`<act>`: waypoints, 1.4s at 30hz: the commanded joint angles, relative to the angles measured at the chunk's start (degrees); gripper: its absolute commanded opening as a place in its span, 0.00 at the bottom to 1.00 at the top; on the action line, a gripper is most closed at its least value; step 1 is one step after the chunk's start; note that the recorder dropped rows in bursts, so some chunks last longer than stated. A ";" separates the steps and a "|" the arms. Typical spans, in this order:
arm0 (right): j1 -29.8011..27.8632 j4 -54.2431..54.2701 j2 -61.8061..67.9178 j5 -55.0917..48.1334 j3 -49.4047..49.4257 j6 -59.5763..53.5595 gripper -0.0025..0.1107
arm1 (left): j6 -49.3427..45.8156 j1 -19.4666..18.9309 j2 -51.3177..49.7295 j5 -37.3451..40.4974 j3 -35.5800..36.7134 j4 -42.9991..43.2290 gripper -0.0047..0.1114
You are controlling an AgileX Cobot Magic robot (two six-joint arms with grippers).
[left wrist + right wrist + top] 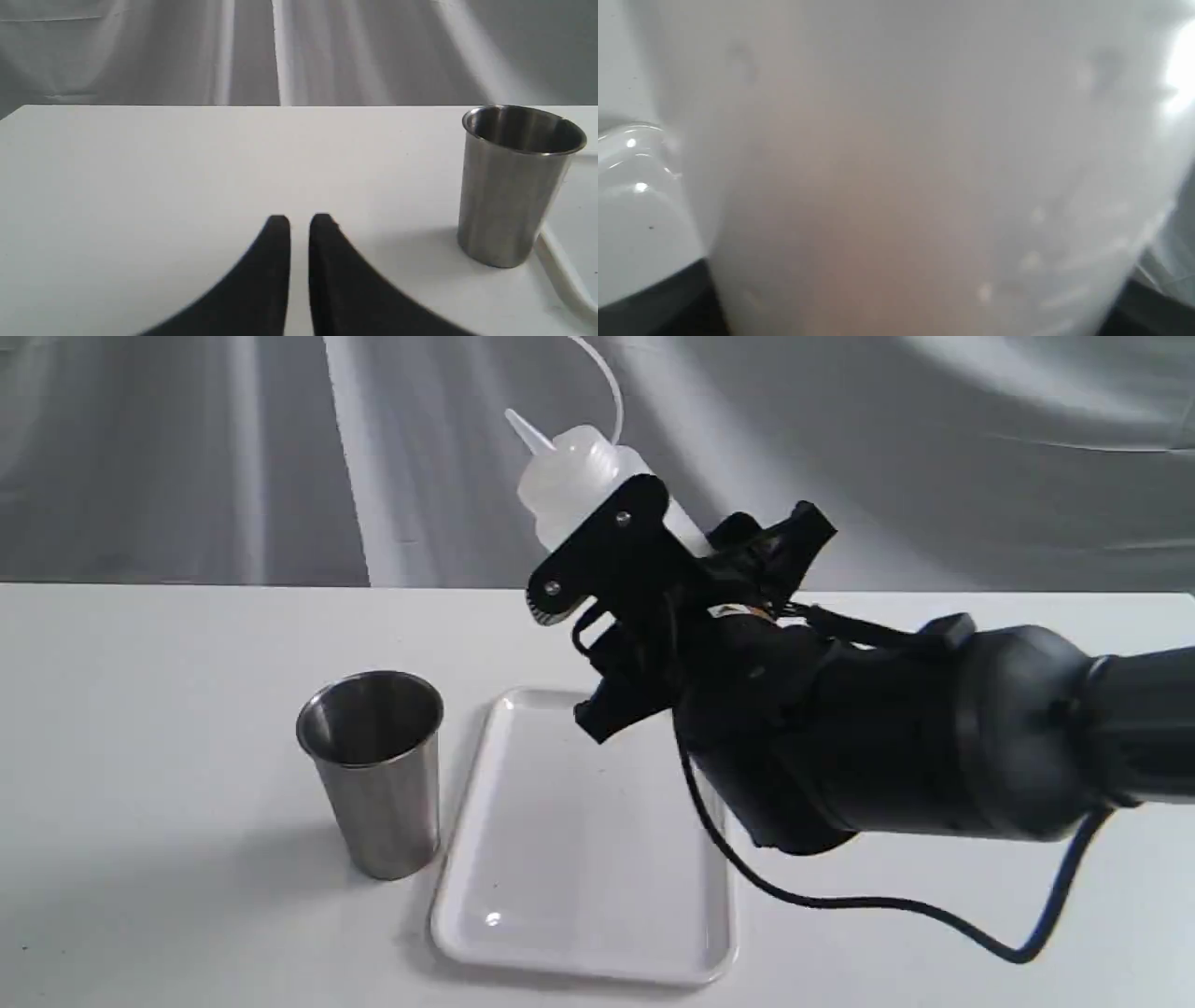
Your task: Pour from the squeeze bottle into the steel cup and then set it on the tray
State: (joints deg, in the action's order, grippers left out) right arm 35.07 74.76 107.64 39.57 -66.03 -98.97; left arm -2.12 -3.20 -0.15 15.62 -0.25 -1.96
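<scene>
The squeeze bottle (571,485) is a whitish, translucent cylinder with a cone nozzle and a thin strap that arcs up from its neck past the top of the exterior view. It is held in the air above the far part of the tray (579,868), tilted so the nozzle points up and toward the steel cup's side. The right hand (621,511) is clamped round its body, one black finger crossing the near side and the other hidden behind. The steel cup (373,775) is a tapered brushed-metal tumbler with a dark inside. It stands upright on the white tabletop (140,709) just beside the tray's left edge; whether they touch is not clear. The tray lies flat, white and glossy, with rounded corners and a low rim. Only the exterior view shows the nozzle, the strap and the tilt. The right wrist view is almost filled by the blurred bottle wall (896,177), with a faint warm tinge low down that may be liquid, and a glossy white corner beside it that is probably the tray (635,196). The left wrist view shows the left hand (299,223) well above bare tabletop, its fingers drawn together to a narrow slit with nothing between them, and the cup (509,196) off to one side against the tray's rim (560,275).
</scene>
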 commanded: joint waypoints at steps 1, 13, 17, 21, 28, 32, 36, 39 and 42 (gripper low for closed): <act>1.58 3.20 1.22 6.59 -3.41 -8.70 0.02 | 0.12 0.13 0.15 -0.41 0.25 0.02 0.11; 4.81 9.58 8.01 14.21 -10.74 -23.89 0.02 | 0.26 0.13 0.15 -0.41 0.25 0.02 0.11; 5.53 7.87 8.81 14.63 -10.72 -23.89 0.02 | 0.06 0.13 0.15 -0.41 0.25 0.02 0.11; 5.64 7.21 9.30 15.72 -10.72 -23.89 0.02 | 0.06 0.13 0.15 -0.41 0.25 0.02 0.11; 6.29 2.30 10.91 20.88 -10.72 -23.89 0.02 | 0.26 0.13 0.15 -0.41 0.25 0.02 0.11; 6.99 0.60 11.26 20.37 -10.72 -23.89 0.02 | 0.26 0.13 0.15 -0.41 0.25 0.02 0.11; 7.59 1.07 11.26 19.71 -10.72 -23.69 0.02 | 0.26 0.13 0.15 -0.41 0.25 0.02 0.11; 7.59 1.66 11.26 20.33 -10.72 -20.62 0.02 | 0.10 0.13 0.15 -0.41 0.25 0.02 0.11; 7.59 2.58 11.26 22.61 -10.72 -14.03 0.02 | 0.10 0.13 0.15 -0.41 0.25 0.02 0.11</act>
State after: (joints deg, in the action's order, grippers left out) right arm 42.64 78.15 119.31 59.36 -76.16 -116.40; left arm -2.12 -3.20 -0.15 15.62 -0.25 -1.96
